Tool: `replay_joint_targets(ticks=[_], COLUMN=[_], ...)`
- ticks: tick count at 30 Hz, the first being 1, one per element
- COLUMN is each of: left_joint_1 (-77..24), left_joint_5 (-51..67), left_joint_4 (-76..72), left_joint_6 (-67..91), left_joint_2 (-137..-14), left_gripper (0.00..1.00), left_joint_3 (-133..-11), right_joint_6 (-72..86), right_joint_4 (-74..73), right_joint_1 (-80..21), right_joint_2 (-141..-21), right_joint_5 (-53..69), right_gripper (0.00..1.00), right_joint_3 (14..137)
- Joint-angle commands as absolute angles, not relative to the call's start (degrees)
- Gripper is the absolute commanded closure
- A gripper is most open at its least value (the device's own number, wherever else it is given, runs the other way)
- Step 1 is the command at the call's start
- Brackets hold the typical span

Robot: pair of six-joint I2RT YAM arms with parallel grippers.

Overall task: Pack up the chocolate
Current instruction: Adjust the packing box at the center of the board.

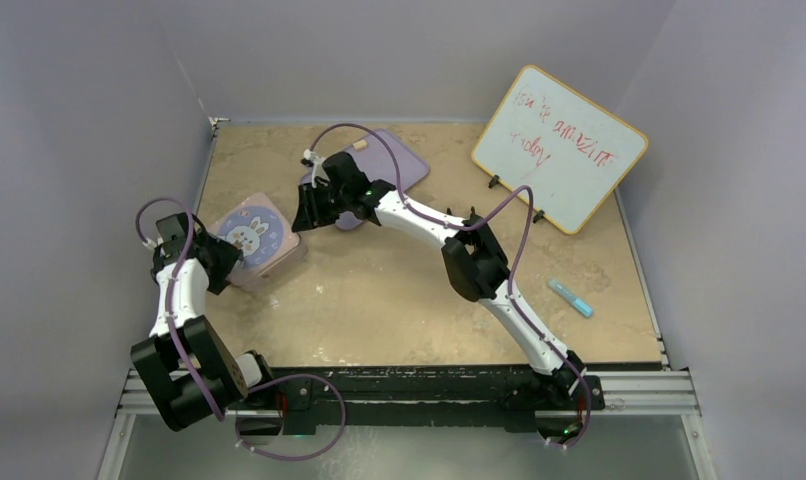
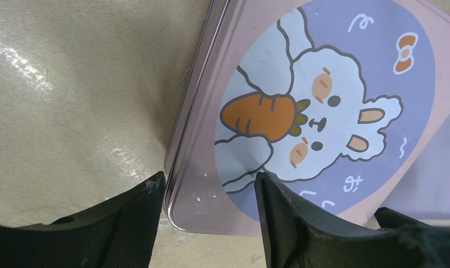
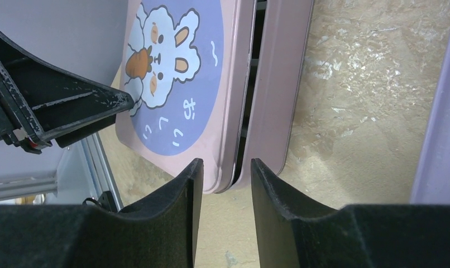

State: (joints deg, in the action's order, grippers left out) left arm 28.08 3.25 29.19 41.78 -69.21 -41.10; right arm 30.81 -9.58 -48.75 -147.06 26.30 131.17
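- The pink tin's rabbit lid sits offset from its base, with a dark gap showing between them in the right wrist view; a push on one corner alone would likely skew the lid further or slide the whole tin across the tabletop
- Both tools crowd the same tin, at the left of centre in the top view. The left tool has its fingers apart, astride the lid's lower-left corner and clamped on nothing. The right tool is also parted, with the lid-and-base corner just ahead of its fingertips. If either closes or advances carelessly, the fingers could knock together or pinch the lid against the base
- The right arm stretches over the lilac tray in the upper middle of the top view, so its body or looping cable could brush anything lying there
- The chocolate is not clearly visible: one pale lump at the tray's upper edge, close beside the right tool's body, may be a piece. Whether any lies inside the tin cannot be told, so shutting it now risks packing nothing
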Motion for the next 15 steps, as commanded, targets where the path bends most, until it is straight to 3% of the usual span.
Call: replay_joint_targets(ticks=[1, 8, 15], left_joint_1=[28.19, 28.21, 28.17], left_joint_5=[4.17, 4.90, 6.17], left_joint_4=[27.04, 26.66, 24.76], left_joint_6=[42.98, 42.98, 43.04], left_joint_2=[-69.77, -69.99, -69.87], left_gripper=[0.41, 0.37, 0.42], left_joint_3=[-43.77, -44.05, -43.31], right_joint_6=[29.33, 29.41, 29.01], right_joint_4=[-8.39, -8.69, -9.29], right_joint_1=[-48.91, -48.96, -48.91], right_joint_2=[-147.52, -148.17, -149.06], right_joint_5=[26.81, 26.76, 26.70], right_gripper=[0.59, 0.58, 0.61], right_joint_3=[132.90, 133.35, 134.46])
